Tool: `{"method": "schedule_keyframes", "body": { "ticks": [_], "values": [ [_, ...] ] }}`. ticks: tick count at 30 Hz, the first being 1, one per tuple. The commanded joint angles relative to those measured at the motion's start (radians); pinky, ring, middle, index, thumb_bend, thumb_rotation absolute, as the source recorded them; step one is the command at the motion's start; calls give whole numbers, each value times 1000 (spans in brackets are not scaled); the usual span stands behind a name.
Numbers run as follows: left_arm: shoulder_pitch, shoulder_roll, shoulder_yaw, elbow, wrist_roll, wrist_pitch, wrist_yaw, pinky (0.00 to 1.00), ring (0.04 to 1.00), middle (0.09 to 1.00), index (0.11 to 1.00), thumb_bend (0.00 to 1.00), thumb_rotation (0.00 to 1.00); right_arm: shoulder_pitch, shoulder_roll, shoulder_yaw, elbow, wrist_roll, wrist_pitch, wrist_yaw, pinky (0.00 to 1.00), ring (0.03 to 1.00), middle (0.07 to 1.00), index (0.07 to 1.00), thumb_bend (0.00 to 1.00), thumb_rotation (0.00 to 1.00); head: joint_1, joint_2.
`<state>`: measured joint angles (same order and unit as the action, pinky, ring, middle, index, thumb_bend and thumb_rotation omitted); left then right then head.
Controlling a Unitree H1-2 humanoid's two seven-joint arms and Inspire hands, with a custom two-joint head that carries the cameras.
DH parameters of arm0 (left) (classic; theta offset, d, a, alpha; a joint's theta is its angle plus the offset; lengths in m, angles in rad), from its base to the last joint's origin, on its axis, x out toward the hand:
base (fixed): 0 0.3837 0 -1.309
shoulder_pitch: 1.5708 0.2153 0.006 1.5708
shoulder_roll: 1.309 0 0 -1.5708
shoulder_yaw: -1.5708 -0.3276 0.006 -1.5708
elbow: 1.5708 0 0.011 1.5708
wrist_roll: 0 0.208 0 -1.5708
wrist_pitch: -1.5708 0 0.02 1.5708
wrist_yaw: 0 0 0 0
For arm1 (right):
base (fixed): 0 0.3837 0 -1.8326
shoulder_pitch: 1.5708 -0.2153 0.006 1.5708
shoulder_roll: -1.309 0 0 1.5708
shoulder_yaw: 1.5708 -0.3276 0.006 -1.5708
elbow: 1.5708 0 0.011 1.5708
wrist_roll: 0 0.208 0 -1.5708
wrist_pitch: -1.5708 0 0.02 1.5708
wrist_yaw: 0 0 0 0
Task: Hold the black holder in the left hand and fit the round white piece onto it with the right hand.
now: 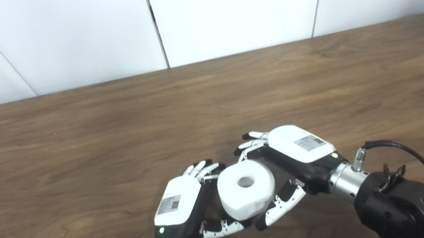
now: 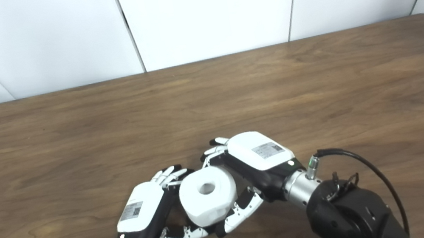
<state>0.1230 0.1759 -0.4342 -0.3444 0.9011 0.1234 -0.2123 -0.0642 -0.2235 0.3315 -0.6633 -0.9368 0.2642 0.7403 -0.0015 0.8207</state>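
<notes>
You have the round white piece with a hole through its middle (image 1: 246,190) between the two hands, near the front edge of the brown wooden table (image 1: 72,159). Your left hand (image 1: 181,204) sits against its left side, your right hand (image 1: 295,152) against its right and rear. Both thumbs reach under its near side. The panelled wall (image 1: 235,3) stands behind the table.

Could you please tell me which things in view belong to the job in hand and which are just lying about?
Part of the job:
- round white piece, with a hole in its middle, held between both hands
- left hand, at its left side
- right hand, at its right side
- black holder: hidden, cannot be made out

Just there:
- wooden table
- white wall panels
</notes>
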Motion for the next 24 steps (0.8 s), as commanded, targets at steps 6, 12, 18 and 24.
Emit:
{"method": "schedule_keyframes", "body": {
  "ticks": [6, 12, 18, 24],
  "values": [
    [14, 8, -24, 26, 8, 32, -70, 930, 935, 864, 493, 505, 49, -17, 3, -8, -33, -12, -5, 11, 908, 941, 849, 753, 1000, 424, 0, 1],
    [9, 9, -27, 34, 8, 32, -70, 932, 938, 866, 493, 505, 49, -15, 6, -11, -32, -19, -2, 14, 904, 942, 854, 762, 1000, 433, 0, -2],
    [8, 10, -31, 36, 13, 37, -66, 931, 936, 863, 493, 505, 49, -23, 9, -17, -40, -25, 1, 28, 920, 947, 862, 772, 1000, 453, 2, -3],
    [4, 14, -33, 36, 10, 41, -71, 936, 938, 864, 493, 504, 49, -31, 19, -33, -59, -25, 6, 36, 926, 951, 884, 818, 1000, 464, 3, -3]
  ]
}}
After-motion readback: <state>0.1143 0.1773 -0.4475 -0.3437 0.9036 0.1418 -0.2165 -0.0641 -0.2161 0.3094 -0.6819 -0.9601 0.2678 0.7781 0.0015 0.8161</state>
